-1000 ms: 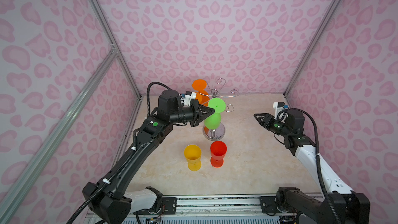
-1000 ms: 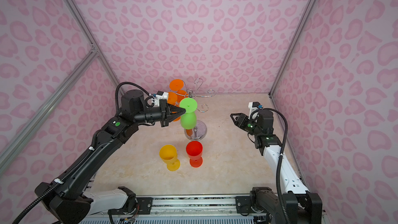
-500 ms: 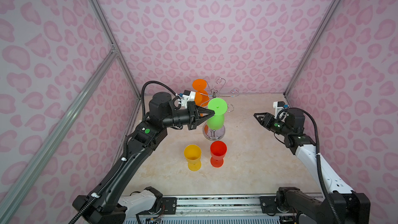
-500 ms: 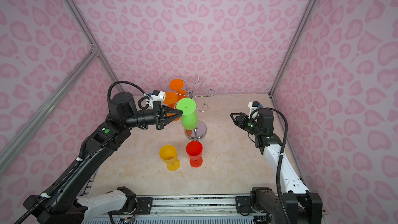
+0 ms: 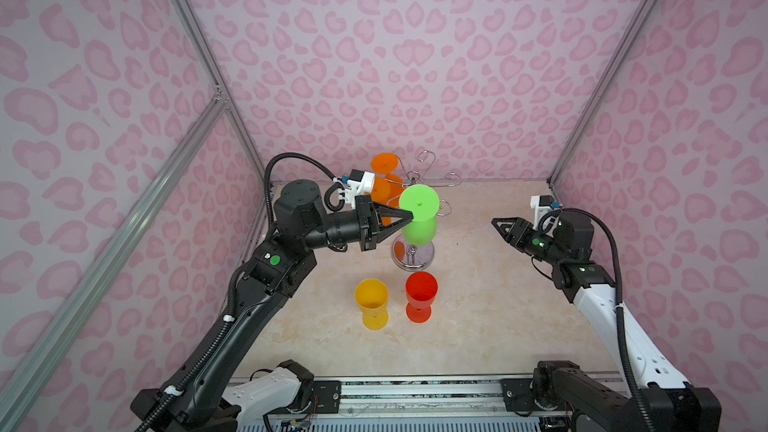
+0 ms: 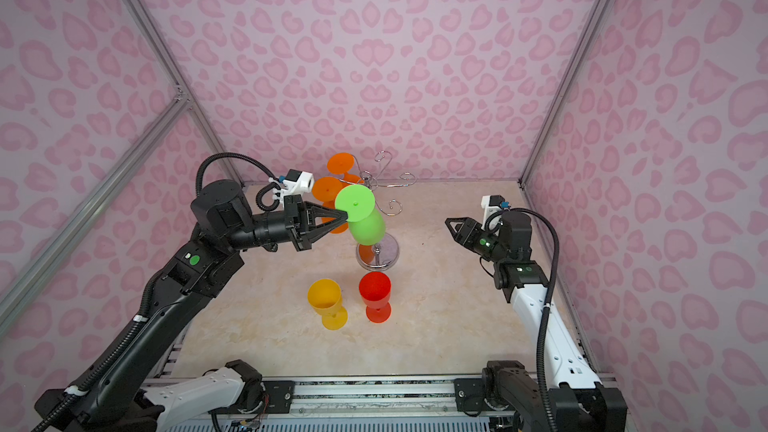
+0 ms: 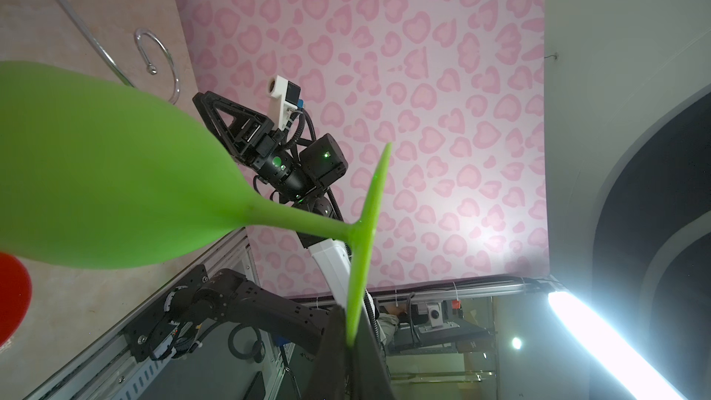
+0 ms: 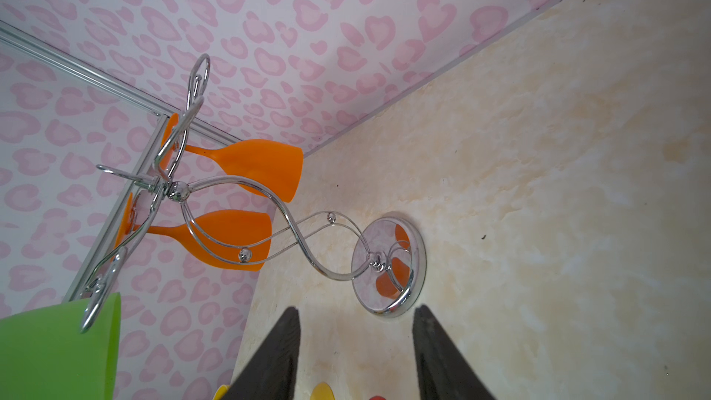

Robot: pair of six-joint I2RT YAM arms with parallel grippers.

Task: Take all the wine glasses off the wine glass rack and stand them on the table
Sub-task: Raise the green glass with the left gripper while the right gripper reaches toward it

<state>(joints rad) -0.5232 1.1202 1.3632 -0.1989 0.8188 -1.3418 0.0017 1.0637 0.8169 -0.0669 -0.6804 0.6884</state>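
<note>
Both jaws of the left gripper [image 5: 406, 215] clamp the foot's edge of the green wine glass [image 5: 420, 230], held foot up and bowl down, stem clear of the wire, just beside the wine glass rack [image 5: 424, 261]; the right gripper [image 5: 496, 224] stands parted and empty, well apart.

Left arm [image 5: 249, 313] reaches up and forward, elbow bent, forearm and wrist about level. The left gripper [image 5: 409, 214] points sideways toward the middle, and its jaws are pinched tight on the foot rim of the green glass [image 5: 420, 229]; the foot's edge sits right between the fingertips and the bowl hangs just beyond them. Right arm [image 5: 602, 313] leans up and inward with the wrist bent, and the right gripper [image 5: 495, 222] aims toward the middle, free in the air, its jaws partly apart with a clear gap between the two fingers [image 8: 277, 355] in the right wrist view.
</note>
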